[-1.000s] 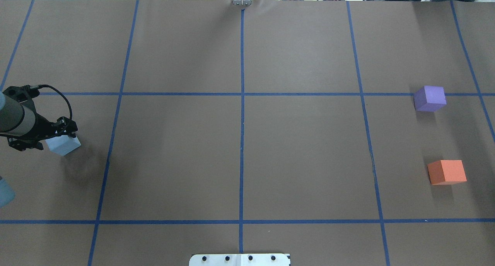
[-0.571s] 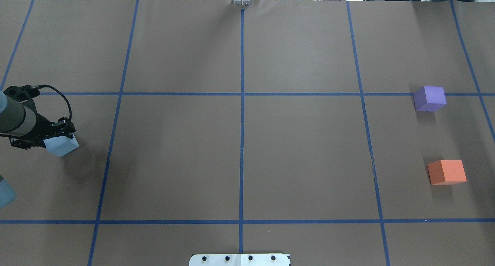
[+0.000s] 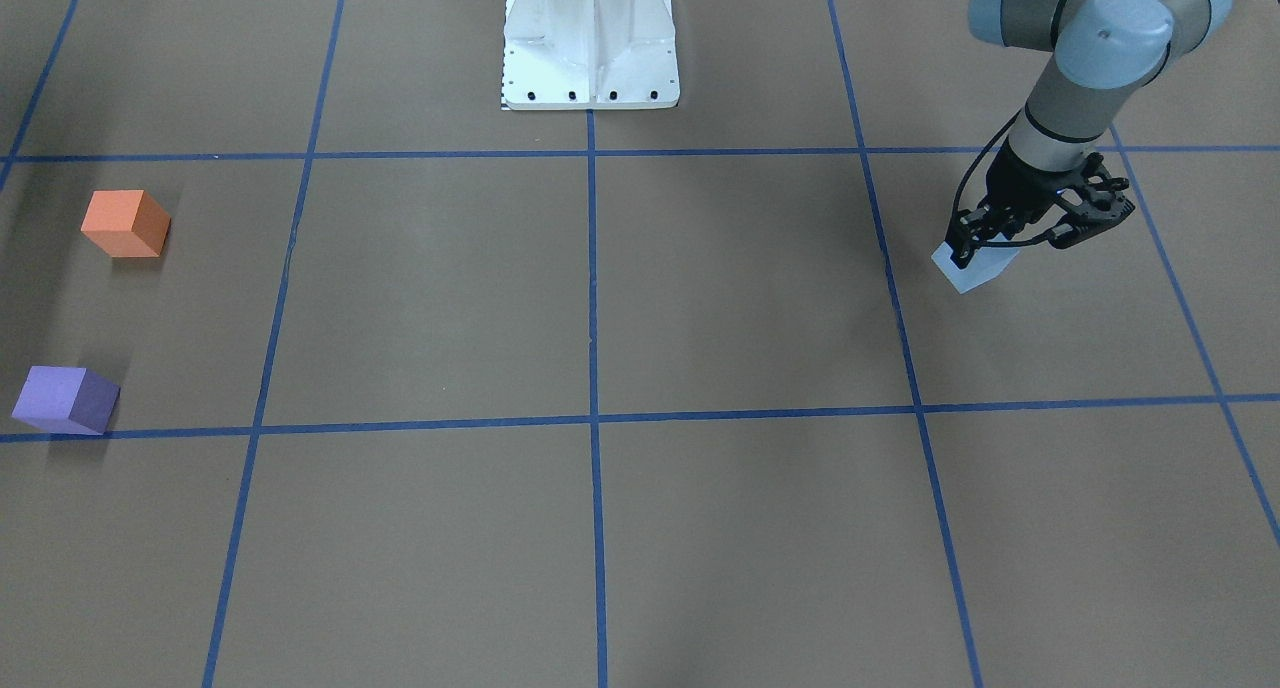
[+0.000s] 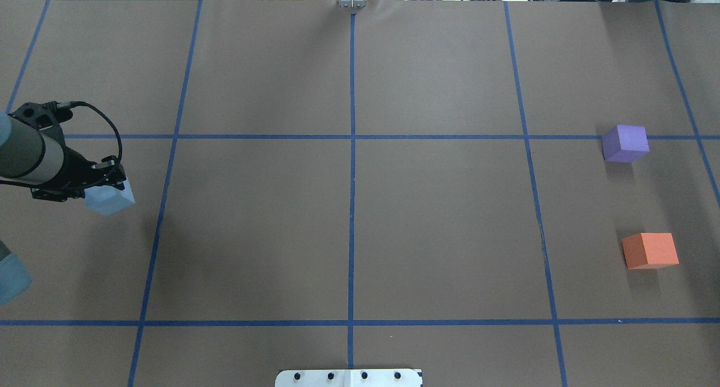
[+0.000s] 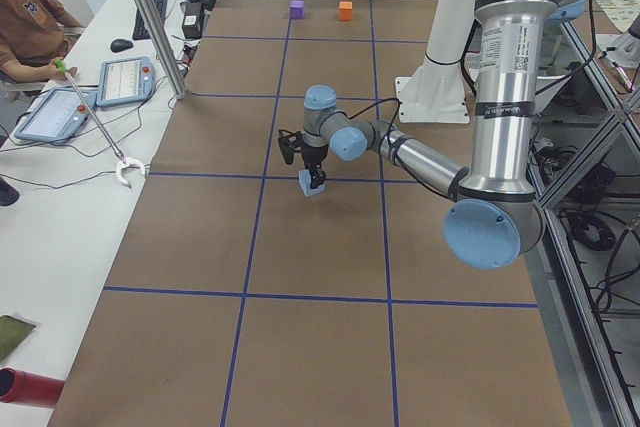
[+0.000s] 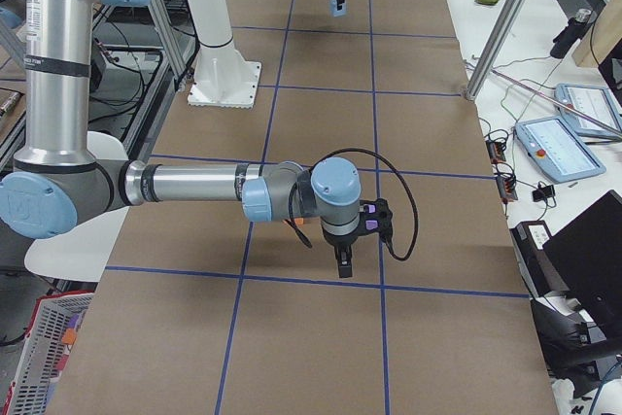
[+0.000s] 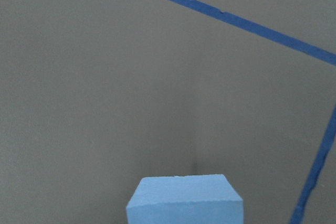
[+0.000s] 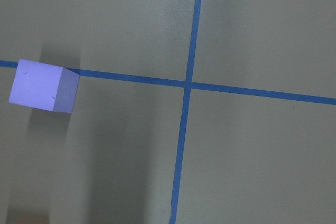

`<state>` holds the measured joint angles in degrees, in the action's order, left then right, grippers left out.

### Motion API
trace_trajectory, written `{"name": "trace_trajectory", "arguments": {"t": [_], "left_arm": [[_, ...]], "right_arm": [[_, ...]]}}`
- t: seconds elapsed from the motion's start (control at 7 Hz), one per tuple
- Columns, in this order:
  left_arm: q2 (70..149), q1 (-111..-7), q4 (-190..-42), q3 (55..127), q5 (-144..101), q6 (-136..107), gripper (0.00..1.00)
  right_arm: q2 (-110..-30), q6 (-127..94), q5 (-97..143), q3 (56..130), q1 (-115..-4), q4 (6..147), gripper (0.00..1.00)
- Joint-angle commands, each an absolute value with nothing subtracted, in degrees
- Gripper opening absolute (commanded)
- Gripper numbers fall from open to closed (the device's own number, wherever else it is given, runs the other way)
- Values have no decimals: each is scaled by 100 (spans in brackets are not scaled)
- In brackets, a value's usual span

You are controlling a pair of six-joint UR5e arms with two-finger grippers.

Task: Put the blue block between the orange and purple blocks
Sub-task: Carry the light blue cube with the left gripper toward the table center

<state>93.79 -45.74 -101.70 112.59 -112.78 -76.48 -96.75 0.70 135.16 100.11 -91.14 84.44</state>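
Observation:
My left gripper (image 4: 108, 184) is shut on the light blue block (image 4: 112, 201) and holds it just above the table at the far left, also seen in the front view (image 3: 975, 269) and at the bottom of the left wrist view (image 7: 184, 201). The purple block (image 4: 624, 143) and the orange block (image 4: 649, 250) sit apart at the far right, purple farther from the robot. The purple block also shows in the right wrist view (image 8: 42, 85). My right gripper (image 6: 344, 265) shows only in the exterior right view, hanging above the table, and I cannot tell if it is open or shut.
The white robot base (image 3: 590, 38) stands at the table's near middle edge. Blue tape lines (image 4: 352, 179) divide the brown table into a grid. An operators' bench with tablets (image 6: 552, 146) and a metal post (image 6: 501, 24) runs along the far side.
My left gripper, shut on the blue block, has risen and moved a little right and away from the robot. The purple and orange blocks have not moved.

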Motion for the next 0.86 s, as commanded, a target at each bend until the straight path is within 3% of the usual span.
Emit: {"name": "trace_trajectory", "arguments": {"t": [0.0,0.43,0.71], "left_arm": [[10532,-4361,-9443,11391,-11233,-7594,0],[12020,-3581,-8912,11068,-10770,-7049,0],[13397,-3140,-8921,9570,-10206,-7049,0]], "right_arm": [[-9598,70,13518,10167,-9114,8429,100],[-9703,44,13605,10092,-9097,8420,100],[-9712,44,13948,10116,-9097,8402,100]]}}
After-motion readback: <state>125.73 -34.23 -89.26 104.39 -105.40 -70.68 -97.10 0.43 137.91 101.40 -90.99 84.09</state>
